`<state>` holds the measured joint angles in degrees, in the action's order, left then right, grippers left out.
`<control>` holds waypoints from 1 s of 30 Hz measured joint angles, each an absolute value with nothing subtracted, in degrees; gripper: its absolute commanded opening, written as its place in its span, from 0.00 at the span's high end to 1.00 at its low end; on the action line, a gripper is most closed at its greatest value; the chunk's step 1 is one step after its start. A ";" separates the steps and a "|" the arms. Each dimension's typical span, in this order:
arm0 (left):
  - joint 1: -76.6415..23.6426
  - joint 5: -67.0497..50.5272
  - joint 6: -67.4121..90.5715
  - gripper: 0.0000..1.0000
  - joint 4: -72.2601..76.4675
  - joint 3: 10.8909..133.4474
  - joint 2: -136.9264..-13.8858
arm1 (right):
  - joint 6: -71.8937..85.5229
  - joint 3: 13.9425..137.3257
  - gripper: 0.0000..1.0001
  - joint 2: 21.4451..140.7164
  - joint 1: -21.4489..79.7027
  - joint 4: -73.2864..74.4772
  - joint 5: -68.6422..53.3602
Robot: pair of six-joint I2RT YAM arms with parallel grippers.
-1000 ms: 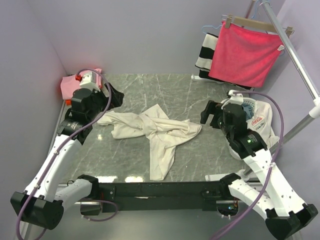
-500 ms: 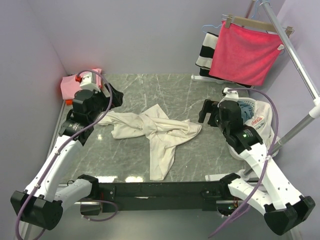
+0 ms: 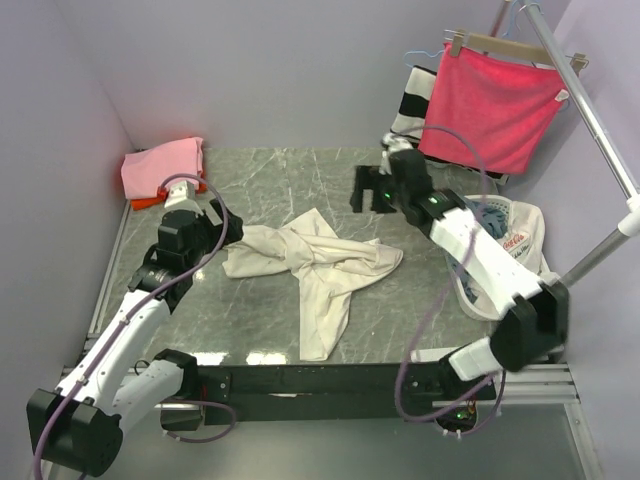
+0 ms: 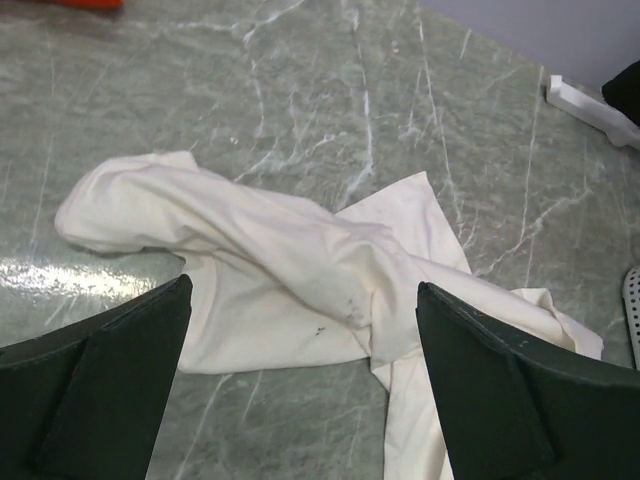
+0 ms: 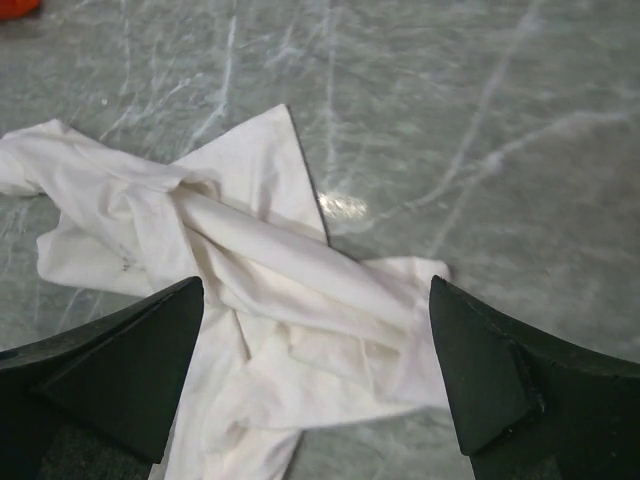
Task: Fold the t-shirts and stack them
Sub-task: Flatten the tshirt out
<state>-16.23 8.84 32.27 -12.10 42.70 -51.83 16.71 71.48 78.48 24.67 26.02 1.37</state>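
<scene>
Two grippers hang over a grey marbled table [image 3: 270, 170], and both stand wide apart with nothing between their fingers. In the overhead view the left gripper [image 3: 228, 215] sits left of centre, just beside the left end of the cream t-shirt [image 3: 310, 265]; whether it touches the cloth cannot be told from there. The right gripper [image 3: 362, 190] is above centre in the frame, over bare table beyond the shirt's upper edge. The cream t-shirt lies crumpled and twisted in the middle of the frame, a rope-like fold running across it and a long strip trailing down toward the lower edge of the table. In the left wrist view the left gripper [image 4: 302, 290] shows its two dark fingers [image 4: 110, 390] at the lower corners, the cream t-shirt [image 4: 280, 270] spread between and beyond them. In the right wrist view the right gripper [image 5: 316, 285] frames the same cream t-shirt [image 5: 270, 300] in like manner, its bunched middle in the lower centre. At the upper left of the overhead view a pink t-shirt [image 3: 160, 167] lies folded on top of an orange-red t-shirt [image 3: 148, 203], of which only an edge shows. At the upper right a red cloth [image 3: 490, 105] hangs on a wooden hanger, with a black-and-white striped cloth [image 3: 408, 100] just beside it to the left.
</scene>
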 measured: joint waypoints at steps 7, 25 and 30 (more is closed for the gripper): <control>-16.23 10.52 35.73 0.01 -11.55 36.40 -51.92 | 12.60 91.85 0.00 104.51 32.64 27.64 -3.31; -16.21 11.94 38.70 0.01 -10.72 32.56 -52.86 | 8.16 102.15 1.00 123.94 41.21 31.68 -11.11; -16.21 11.46 38.65 0.01 -9.67 32.56 -54.94 | 9.56 97.47 1.00 120.27 41.23 28.23 -8.29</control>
